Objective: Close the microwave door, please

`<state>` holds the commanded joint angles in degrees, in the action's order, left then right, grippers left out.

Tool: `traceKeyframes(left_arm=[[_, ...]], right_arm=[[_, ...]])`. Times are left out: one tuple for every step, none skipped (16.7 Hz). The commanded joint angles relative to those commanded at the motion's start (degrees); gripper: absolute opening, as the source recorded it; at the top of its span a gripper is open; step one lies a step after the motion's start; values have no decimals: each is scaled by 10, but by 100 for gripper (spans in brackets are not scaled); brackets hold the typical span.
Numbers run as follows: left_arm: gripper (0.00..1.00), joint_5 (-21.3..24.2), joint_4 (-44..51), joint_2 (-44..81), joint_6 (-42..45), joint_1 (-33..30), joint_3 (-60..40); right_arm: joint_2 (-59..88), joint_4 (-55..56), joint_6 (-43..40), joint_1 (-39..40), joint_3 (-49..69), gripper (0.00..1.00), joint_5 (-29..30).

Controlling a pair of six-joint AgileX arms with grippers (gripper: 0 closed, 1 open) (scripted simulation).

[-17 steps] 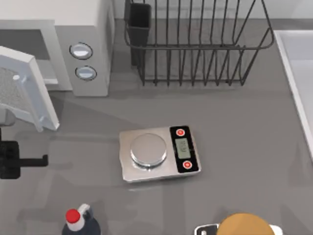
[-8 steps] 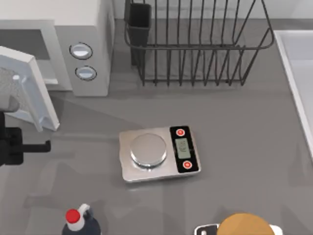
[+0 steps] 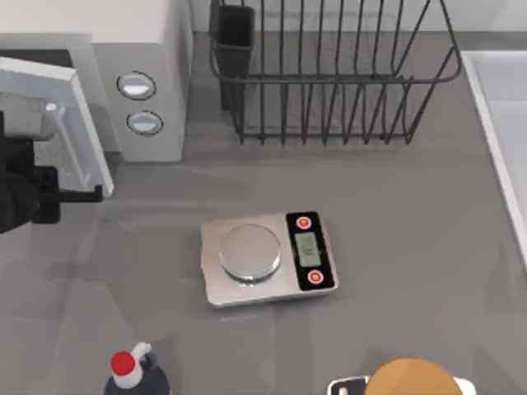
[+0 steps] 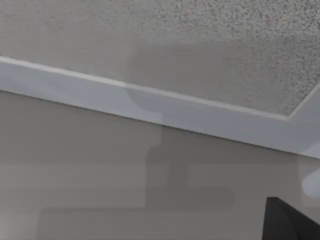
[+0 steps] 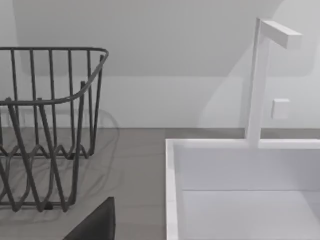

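left gripper (image 3: 78, 194) – black, against flat pale-framed microwave door (image 3: 70, 115), speckled window | finger state unreadable | boxy grey microwave (image 3: 140, 49)

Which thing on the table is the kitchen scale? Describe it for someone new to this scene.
Start at the microwave in the top view's far left corner. Nearer the middle of the table lies a flat steel kitchen scale: a round pan beside a black strip with two red buttons.
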<state>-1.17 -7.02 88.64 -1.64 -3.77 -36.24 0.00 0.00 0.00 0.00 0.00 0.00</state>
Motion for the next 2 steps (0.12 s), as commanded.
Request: traceKeyframes(left_arm=[[0, 0, -3, 6, 0, 0, -5], [0, 0, -4, 7, 0, 0, -5]], right_arm=[[0, 0, 0, 0, 0, 100, 0], [0, 0, 0, 0, 0, 100, 0]])
